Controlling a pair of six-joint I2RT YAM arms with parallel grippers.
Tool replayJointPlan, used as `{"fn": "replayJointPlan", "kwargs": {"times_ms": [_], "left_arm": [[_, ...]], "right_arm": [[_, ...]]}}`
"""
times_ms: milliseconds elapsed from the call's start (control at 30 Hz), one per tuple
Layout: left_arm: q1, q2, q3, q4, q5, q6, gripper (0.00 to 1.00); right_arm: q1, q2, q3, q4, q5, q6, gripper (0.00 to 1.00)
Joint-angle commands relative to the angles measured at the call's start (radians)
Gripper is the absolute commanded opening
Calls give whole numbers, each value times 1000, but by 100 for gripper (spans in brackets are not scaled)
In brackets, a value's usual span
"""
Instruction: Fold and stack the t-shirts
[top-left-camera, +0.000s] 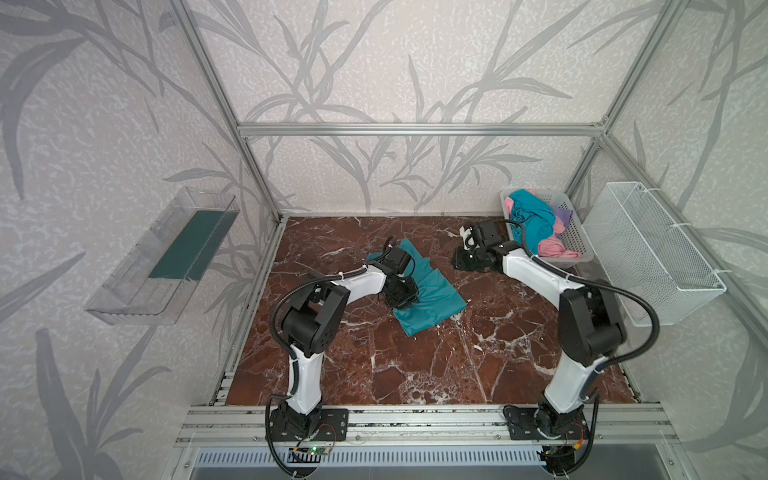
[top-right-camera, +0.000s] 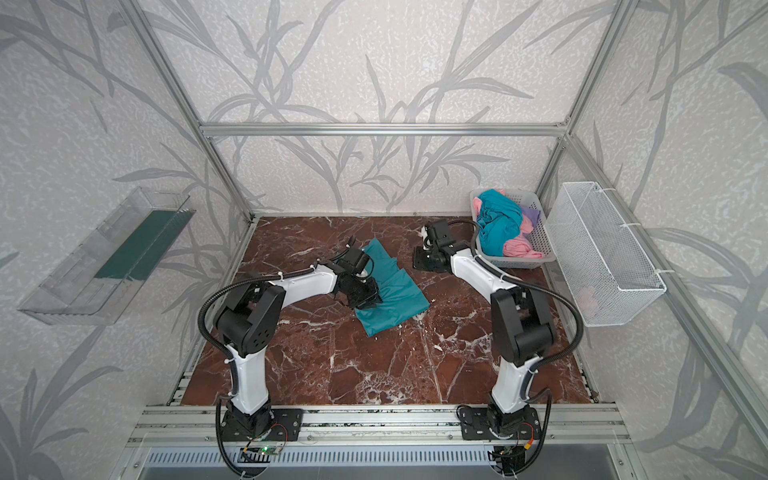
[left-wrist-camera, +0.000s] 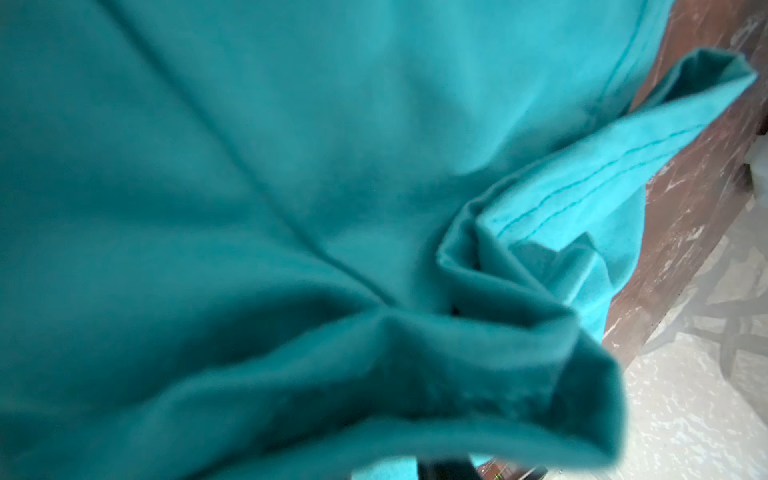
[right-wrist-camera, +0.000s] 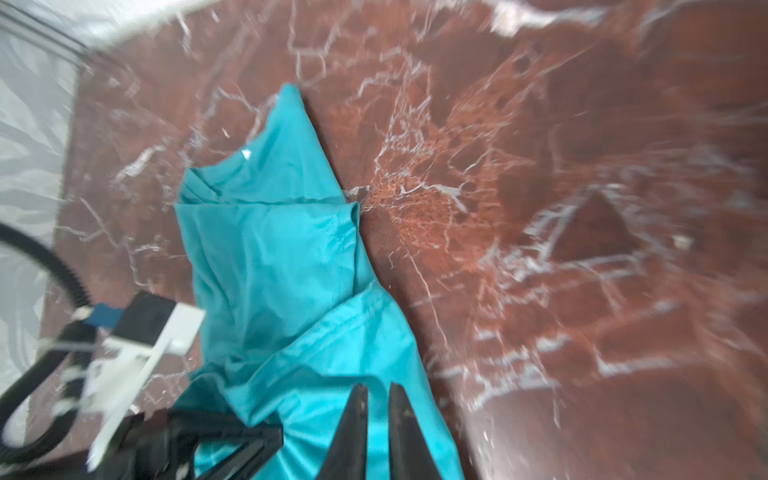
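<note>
Well away from the grey perforated basket (top-left-camera: 575, 243), toward the left arm's side, out on the open marble tabletop (top-left-camera: 415, 374): teal t-shirt (top-left-camera: 436, 293), partly folded, spread flat. Lies with its long axis roughly broadside-on to the basket, slanting from the back of the table toward the front. Sits directly under the left gripper (top-left-camera: 409, 301), touched near its middle, hemmed fold (left-wrist-camera: 519, 332) bunched close up to that wrist's camera. Cannot tell whether clamped on cloth or apart; jaws hidden by fabric. Between shirt and basket, touching neither as far as can be seen: right gripper (right-wrist-camera: 377, 386), jaws all but together, nothing between. Nearer claw by far: the left, resting on the cloth; probably the one to carry the next fold across that long axis. Back in the basket: heap of teal, pink and lilac shirts (top-left-camera: 536, 226), not yet folded.
</note>
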Motion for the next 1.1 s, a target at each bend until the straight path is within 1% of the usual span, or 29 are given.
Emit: {"fn": "replayJointPlan", "kwargs": {"times_ms": [0,33,100,200,267,333,467,667,833,933,1000,1067], "left_arm": [[11,-77,30,-52,-40,-21,33],[12,-92,54,-70,-53,-5,35],[11,-103,100,-94,-69,16,37],[12,-76,165,-123,-71,45,37],[10,-52,192,-138,-57,52,36],[8,-38,187,-131,-50,51,35],[13,-34,156,-131,-66,53,33],[70,-32,127,-149,-75,70,32],[157,-12,127,-186,-92,114,32],[199,3,121,-206,-112,144,32],[217,13,112,-216,-122,159,32],[230,21,104,-224,-131,173,32]], "right_arm": [[18,-104,-114,-15,26,-6,14],[23,-130,-151,-2,7,0,14],[32,-154,-202,30,-47,9,14],[41,-134,-226,59,-134,-1,14],[51,-95,-203,68,-187,-12,14],[66,-49,-153,66,-226,-24,14],[80,104,-45,85,-268,-32,14],[72,318,113,92,-272,-23,13],[46,459,230,69,-246,-15,13],[12,491,252,81,-215,26,13],[-9,489,239,114,-226,56,13],[-18,471,227,123,-234,54,13]]}}
